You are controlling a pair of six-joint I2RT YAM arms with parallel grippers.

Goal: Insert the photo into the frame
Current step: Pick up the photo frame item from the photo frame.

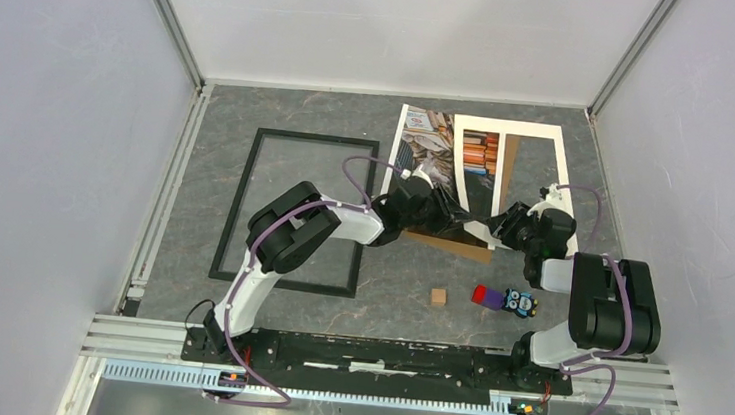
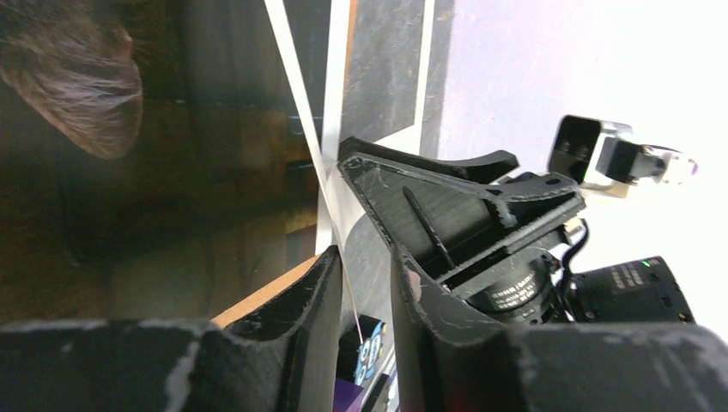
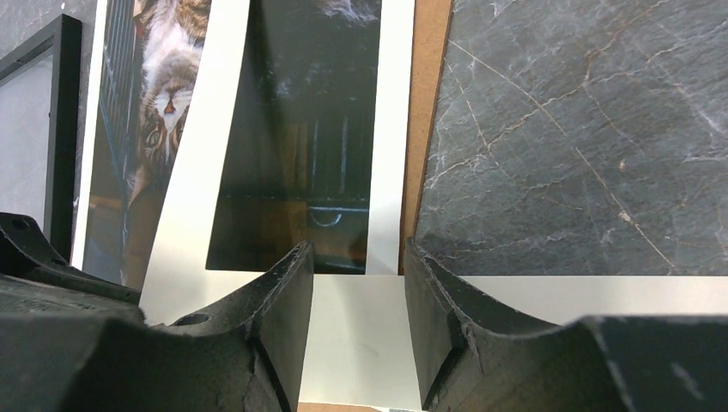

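Note:
The black frame (image 1: 293,211) lies flat on the left of the table and shows at the left edge of the right wrist view (image 3: 62,129). The photo (image 1: 424,147), a cat by bookshelves, lies right of it under the white mat (image 1: 515,140) and on the brown backing board (image 1: 451,243). My left gripper (image 1: 451,215) is at the mat's near left corner. Its jaws stand apart (image 2: 367,257) with a thin white sheet edge (image 2: 296,103) running between them. My right gripper (image 1: 498,224) is open (image 3: 358,249), low over the mat's near border (image 3: 360,335).
A small wooden cube (image 1: 438,296) and a blue toy with a red and purple block (image 1: 506,300) lie near the right arm's base. Grey walls enclose the table on three sides. The two grippers are close, facing each other.

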